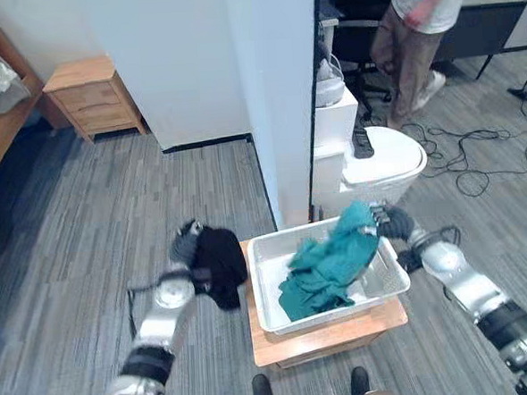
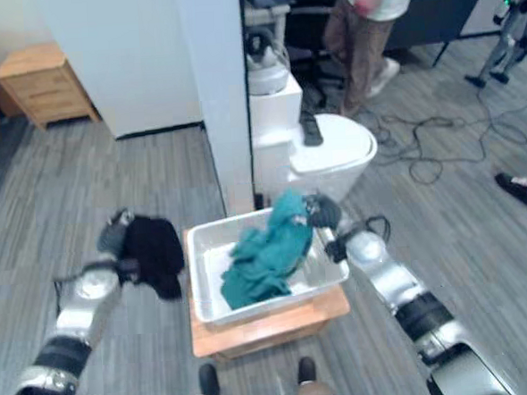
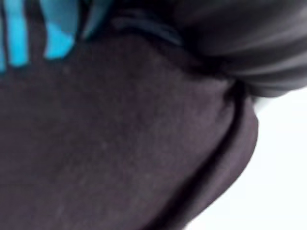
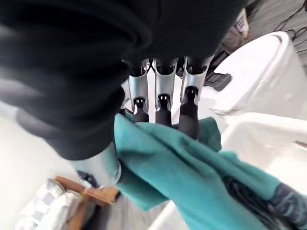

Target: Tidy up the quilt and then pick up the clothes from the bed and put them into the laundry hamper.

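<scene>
Black soft garment (image 3: pixel 120 143) fills left wrist view, left hand (image 1: pixel 188 245) grip unreadable; right hand (image 1: pixel 392 221) pinches teal cloth (image 1: pixel 326 265); lower fully into white plastic tub (image 1: pixel 390 284) before release.

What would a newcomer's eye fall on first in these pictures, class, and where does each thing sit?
The teal garment stands out first, draped half into the white bin on a low wooden stand, with the right hand pinching its upper end. Next is the black garment, held by the left hand beside the bin.
</scene>
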